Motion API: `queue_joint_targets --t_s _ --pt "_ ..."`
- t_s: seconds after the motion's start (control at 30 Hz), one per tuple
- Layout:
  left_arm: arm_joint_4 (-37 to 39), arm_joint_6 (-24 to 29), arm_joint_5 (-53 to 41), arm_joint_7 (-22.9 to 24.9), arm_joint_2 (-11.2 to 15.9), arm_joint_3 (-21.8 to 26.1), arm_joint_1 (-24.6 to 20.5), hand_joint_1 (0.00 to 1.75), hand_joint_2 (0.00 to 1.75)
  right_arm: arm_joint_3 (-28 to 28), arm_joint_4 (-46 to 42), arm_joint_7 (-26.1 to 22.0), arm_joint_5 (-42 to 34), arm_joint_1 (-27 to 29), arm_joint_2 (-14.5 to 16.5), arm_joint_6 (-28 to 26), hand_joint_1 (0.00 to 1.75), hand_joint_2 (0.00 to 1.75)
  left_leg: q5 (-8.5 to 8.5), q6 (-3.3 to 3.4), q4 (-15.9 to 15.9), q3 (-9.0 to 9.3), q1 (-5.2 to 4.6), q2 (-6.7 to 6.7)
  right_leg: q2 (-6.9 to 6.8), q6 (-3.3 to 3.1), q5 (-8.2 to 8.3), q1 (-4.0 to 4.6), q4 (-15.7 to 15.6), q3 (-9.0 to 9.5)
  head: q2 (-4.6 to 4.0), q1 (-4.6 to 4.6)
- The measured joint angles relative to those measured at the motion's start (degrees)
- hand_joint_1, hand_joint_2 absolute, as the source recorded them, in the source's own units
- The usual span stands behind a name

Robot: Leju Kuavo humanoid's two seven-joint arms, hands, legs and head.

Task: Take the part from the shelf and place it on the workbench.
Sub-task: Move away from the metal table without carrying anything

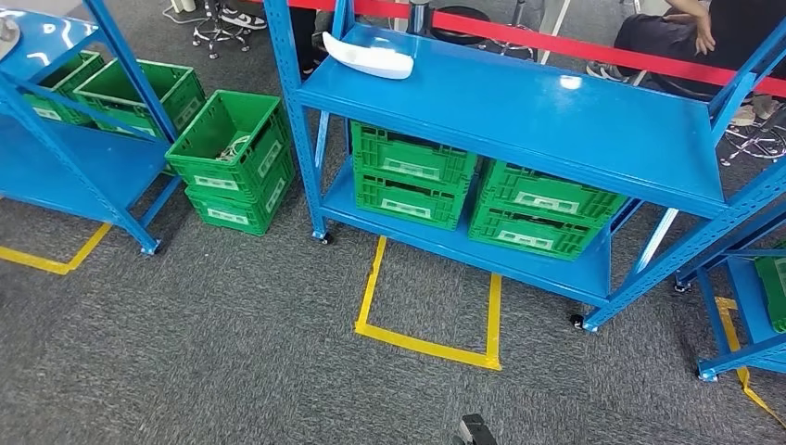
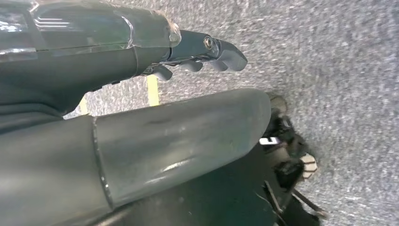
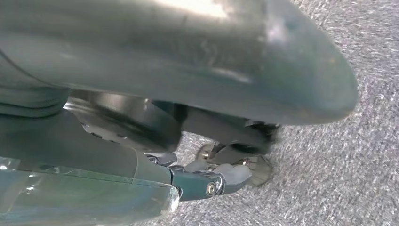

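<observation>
Top shelf: white curved plastic part point(image 1: 368, 57) lies at the far left corner of the blue metal shelf unit point(image 1: 519, 111)
Lower shelf: four green plastic crates point(image 1: 482, 190) in two stacks, side by side
Left of unit: two stacked green crates point(image 1: 239, 162) on the grey carpet floor point(image 1: 232, 352)
Front of unit: yellow tape outline point(image 1: 428, 320) on the floor

The head view is bright and even, with light coming from above. A small white spot of glare sits on the blue shelf point(image 1: 519, 111) near the upper middle of the frame. Soft shadows lie under the shelf, on the grey carpet point(image 1: 232, 343). The picture is sharp, but the straight shelf legs lean outward near the edges.

The left wrist view is dimmer. The left hand point(image 2: 202, 54) is fairly clear, with shiny streaks on the cover at the upper left. The carpet at the right is smeared.

The right wrist view is dark and blurry. The right hand point(image 3: 211, 181) is soft at its edges.
</observation>
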Motion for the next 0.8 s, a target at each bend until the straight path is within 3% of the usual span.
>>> queue_joint_targets --t_s 0.07,0.13,0.2,0.27,0.33,0.37,0.4,0.43,0.5,0.57,0.63,0.67,0.73,0.8 --pt "-0.02 0.0 0.0 0.05 -0.09 0.0 -0.07 0.0 0.0 0.03 0.0 0.0 -0.03 -0.13 -0.03 -0.01 0.0 0.0 -0.27 -0.59 -0.14 0.28 -0.2 0.85 -1.34 -0.62 0.16 0.56 -2.99 1.46 0.0 0.12" --pt "-0.03 -0.01 0.0 0.06 -0.15 0.0 -0.11 0.0 0.0 0.05 0.01 0.01 -0.04 -0.03 -0.02 -0.02 0.0 0.0 -0.51 -1.26 -0.41 0.71 -0.2 1.31 -0.55 -1.2 0.13 0.59 -3.44 1.57 0.0 0.03" --pt "-0.04 -0.01 -0.01 0.04 -0.2 0.0 -0.23 0.0 0.0 0.07 0.01 0.03 -0.06 0.13 -0.07 -0.04 0.0 0.0 -1.86 -1.79 1.0 0.44 0.02 -1.92 0.52 -1.9 0.36 0.29 -4.09 2.02 0.0 -0.33" --pt "-0.03 0.0 -0.02 0.09 -0.19 0.0 -0.21 0.0 0.0 0.08 0.01 0.05 -0.09 -0.07 -0.03 -0.06 0.0 0.0 -4.91 -1.96 6.96 -2.45 0.14 -5.53 1.72 -2.42 0.48 0.15 -4.41 2.3 0.0 -1.09" --pt "-0.01 0.0 -0.04 0.2 -0.17 0.0 0.04 0.0 0.0 0.08 0.0 0.05 -0.14 -0.24 0.1 -0.05 0.0 0.0 -7.19 -1.93 14.14 -6.68 0.01 -5.68 3.29 -2.67 0.4 0.27 -4.38 2.36 0.0 -1.79" --pt "-0.01 0.0 -0.07 0.25 -0.16 0.0 0.14 0.0 0.0 0.08 0.0 0.05 -0.17 -0.19 0.11 -0.05 0.0 0.0 -6.85 -1.87 15.63 -7.99 -0.04 -5.49 4.15 -2.74 0.33 0.35 -4.35 2.46 0.0 -2.02" --pt "0.0 0.0 -0.09 0.23 -0.16 0.0 0.18 0.0 0.0 0.08 0.0 0.06 -0.19 -0.11 0.1 -0.05 0.0 0.0 -5.33 -1.73 14.96 -8.31 -0.08 -5.46 5.03 -2.74 0.25 0.4 -4.31 2.61 0.0 -2.16" --pt "0.0 -0.01 -0.1 0.23 -0.15 0.0 0.17 0.0 0.0 0.08 0.0 0.06 -0.21 -0.06 0.08 -0.05 0.0 0.0 -2.88 -1.51 12.2 -7.57 -0.1 -5.81 5.9 -2.7 0.13 0.43 -4.24 2.81 0.0 -2.26" --pt "0.0 -0.01 -0.11 0.23 -0.09 0.0 0.11 0.0 0.0 0.08 0.0 0.07 -0.31 -0.08 0.05 -0.07 0.0 0.0 1.36 -0.84 4.98 -4.92 0.07 -8.92 7.52 -2.37 -0.24 0.42 -3.97 3.02 0.0 -2.47" --pt "-0.01 -0.02 -0.14 0.28 -0.07 0.0 0.09 0.0 0.0 0.09 0.0 0.07 -0.51 -0.23 0.07 -0.09 0.0 0.0 2.26 -0.42 1.24 -3.31 0.11 -11.29 8.99 -1.77 -0.45 0.12 -3.72 2.74 0.0 -2.57" --pt "-0.01 -0.04 -0.17 0.34 -0.08 -0.01 0.16 0.0 0.0 0.13 -0.01 0.07 -0.64 -0.27 0.08 -0.12 0.0 0.0 1.95 -0.12 0.53 -2.78 -0.04 -10.25 10.68 -0.99 -0.26 -0.23 -3.91 2.37 0.0 -2.58" --pt "-0.01 -0.04 -0.19 0.35 -0.09 -0.02 0.15 0.0 0.0 0.16 -0.01 0.07 -0.66 -0.2 0.04 -0.15 0.0 0.0 2.02 0.15 0.16 -2.48 0.01 -9.37 10.71 -0.62 -0.28 -0.28 -3.95 2.29 0.0 -2.57" --pt "-0.01 -0.04 -0.2 0.32 -0.12 -0.02 0.1 0.0 0.0 0.19 0.0 0.07 -0.68 -0.17 0.01 -0.17 0.0 0.0 2.11 0.64 -0.62 -1.75 0.22 -7.4 8.16 0.08 -1.77 -0.07 -1.63 1.04 0.0 -2.08" --pt "0.0 -0.05 -0.21 0.31 -0.14 -0.02 0.19 0.0 0.0 0.21 -0.01 0.07 -0.7 -0.43 0.02 -0.15 0.0 0.0 1.86 0.92 -0.9 -1.29 0.14 -5.41 4.42 0.71 -5.06 -0.14 5.13 -2.46 0.0 -1.29"
